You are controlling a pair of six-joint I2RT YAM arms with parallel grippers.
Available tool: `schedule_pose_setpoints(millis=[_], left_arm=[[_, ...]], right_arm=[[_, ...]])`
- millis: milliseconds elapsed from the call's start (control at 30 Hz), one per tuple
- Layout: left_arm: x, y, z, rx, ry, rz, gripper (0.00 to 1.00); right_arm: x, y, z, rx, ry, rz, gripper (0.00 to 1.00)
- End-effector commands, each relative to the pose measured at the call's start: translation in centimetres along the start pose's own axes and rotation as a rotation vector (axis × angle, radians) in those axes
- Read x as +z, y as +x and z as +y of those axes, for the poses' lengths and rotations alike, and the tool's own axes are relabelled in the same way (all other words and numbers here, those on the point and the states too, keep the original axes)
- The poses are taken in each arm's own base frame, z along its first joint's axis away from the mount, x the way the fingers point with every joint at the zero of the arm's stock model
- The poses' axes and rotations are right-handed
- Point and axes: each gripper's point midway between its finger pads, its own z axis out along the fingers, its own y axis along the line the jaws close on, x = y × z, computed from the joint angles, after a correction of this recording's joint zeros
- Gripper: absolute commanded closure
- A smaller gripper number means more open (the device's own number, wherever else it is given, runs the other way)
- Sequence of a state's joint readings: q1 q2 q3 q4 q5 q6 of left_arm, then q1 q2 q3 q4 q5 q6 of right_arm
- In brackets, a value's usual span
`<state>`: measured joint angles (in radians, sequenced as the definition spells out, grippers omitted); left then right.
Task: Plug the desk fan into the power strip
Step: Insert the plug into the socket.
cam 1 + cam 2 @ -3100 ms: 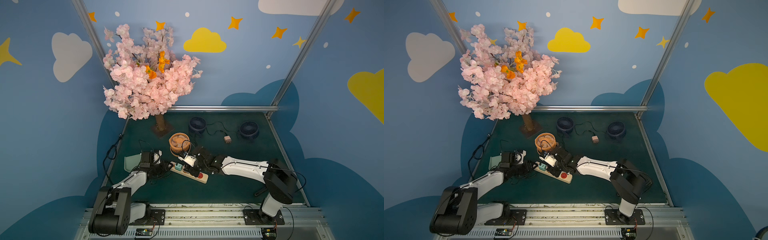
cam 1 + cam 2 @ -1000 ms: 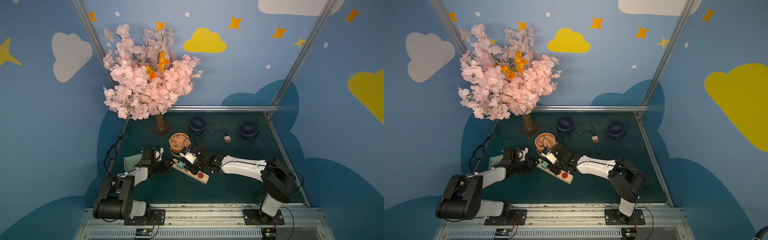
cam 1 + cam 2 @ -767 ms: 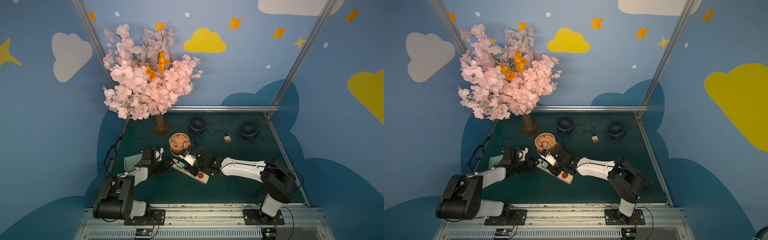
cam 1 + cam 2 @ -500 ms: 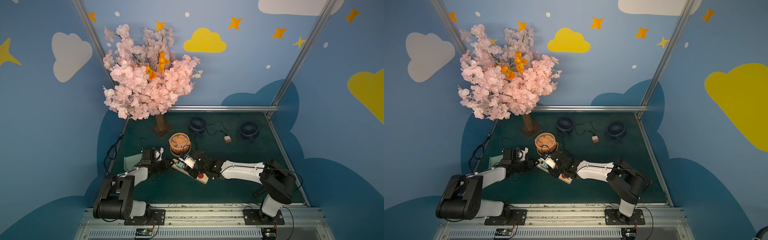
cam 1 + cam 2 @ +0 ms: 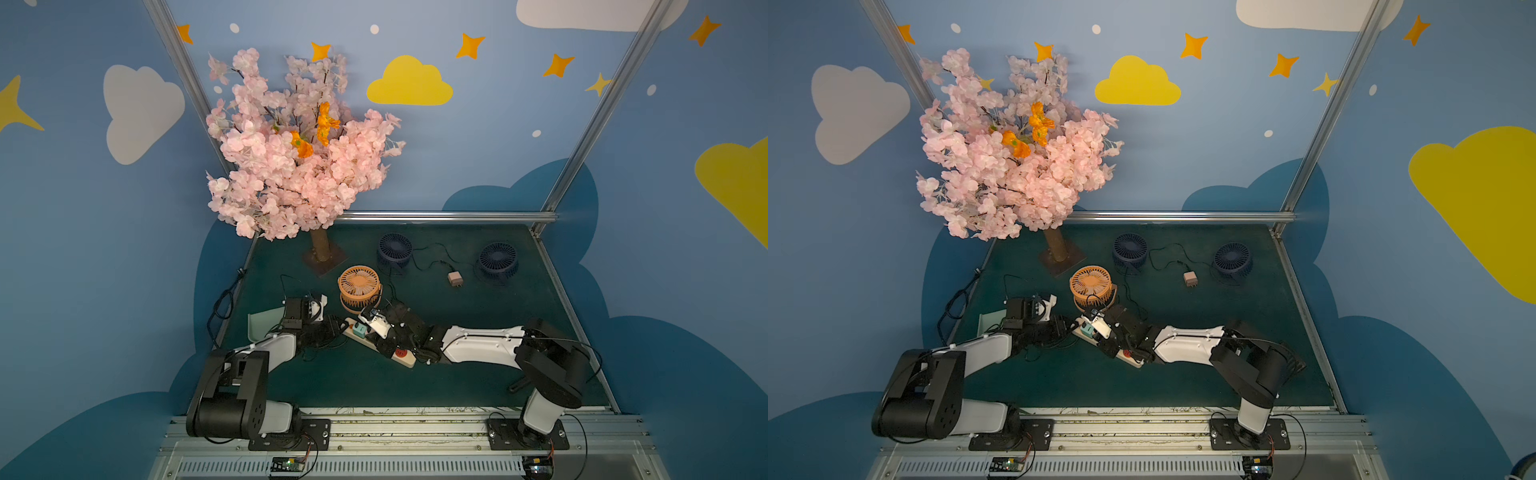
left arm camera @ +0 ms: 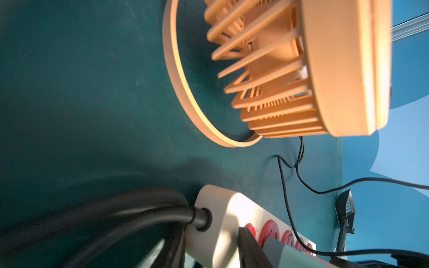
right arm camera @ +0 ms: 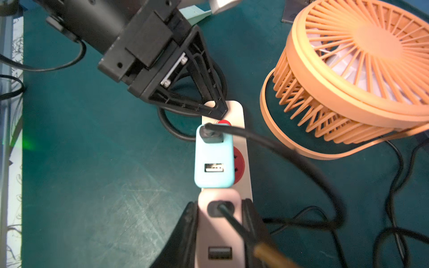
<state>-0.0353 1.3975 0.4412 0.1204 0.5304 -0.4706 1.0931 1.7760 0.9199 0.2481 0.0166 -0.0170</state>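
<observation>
cream power strip (image 5: 406,361), long axis diagonal

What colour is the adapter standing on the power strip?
Light teal adapter; right wrist view shows it best.

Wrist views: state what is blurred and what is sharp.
Right wrist view: the blue charger is sharp, the pink charger in the right gripper and the near cable are blurred; left wrist view: the black cord is smeared, the fan sharper.

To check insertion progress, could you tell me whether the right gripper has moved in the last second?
Yes: the right gripper has shifted slightly away from the orange fan, down towards the power strip.
</observation>
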Motion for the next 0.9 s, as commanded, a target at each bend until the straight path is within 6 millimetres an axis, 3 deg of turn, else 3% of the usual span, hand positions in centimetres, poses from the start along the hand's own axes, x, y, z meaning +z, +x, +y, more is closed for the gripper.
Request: schedule_pose_setpoints(millis=[0, 600, 867], left_arm=[[0.3, 0.9, 0.2, 0.003, -0.008, 0.051, 0.59], [0.2, 0.6, -0.4, 0.008, 0.023, 0.049, 0.59], [0.3, 0.5, -0.7, 0.010, 0.039, 0.049, 0.59]], right_arm=[[-0.8, 19.6, -0.3, 0.080, 0.059, 0.587, 1.00], [-3.2, 26.1, 0.2, 0.067, 0.112, 0.710, 1.00], [-3.4, 27.1, 0.1, 0.054, 0.101, 0.775, 1.00]])
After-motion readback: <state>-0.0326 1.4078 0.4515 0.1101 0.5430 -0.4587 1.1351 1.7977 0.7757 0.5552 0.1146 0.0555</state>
